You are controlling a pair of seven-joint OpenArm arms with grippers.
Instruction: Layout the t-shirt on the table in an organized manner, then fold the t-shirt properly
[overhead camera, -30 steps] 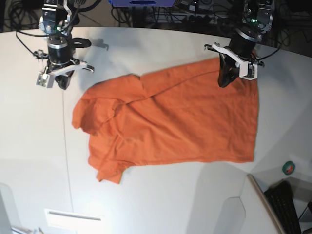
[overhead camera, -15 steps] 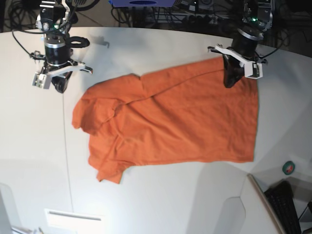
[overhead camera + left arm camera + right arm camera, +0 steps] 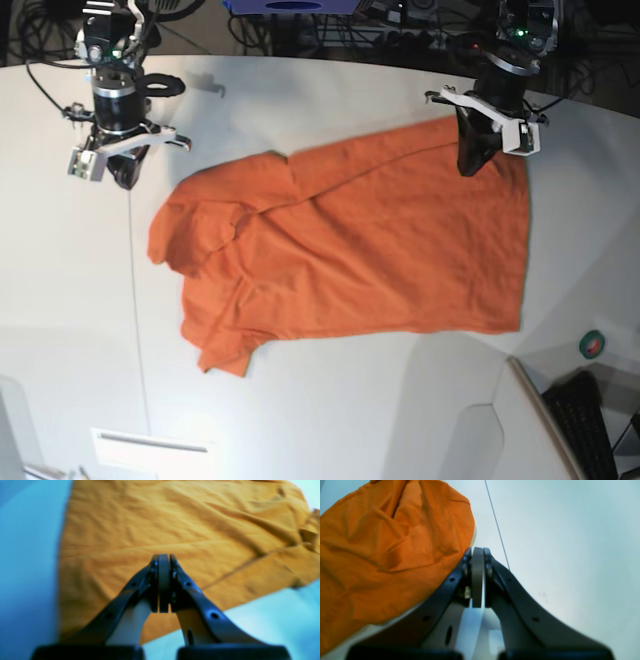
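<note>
right gripper (image 3: 122, 178) at the far left of the base view, fingers pressed together with nothing between them, poised above bare white table (image 3: 60, 260) just beyond the shirt's sleeve end. thin seam line (image 3: 496, 522) running past those tips in the right wrist view, with a rumpled orange sleeve bulging beside them. orange t-shirt (image 3: 350, 245) spread across the middle of the table, mostly flat, sleeves and collar end bunched and creased toward the left, straight hem toward the right. left gripper (image 3: 470, 165) at the upper right, fingers pressed together and empty, hanging over the shirt's far corner near the hem. green roll of tape (image 3: 593, 345) at the right edge, well apart from the shirt.
</note>
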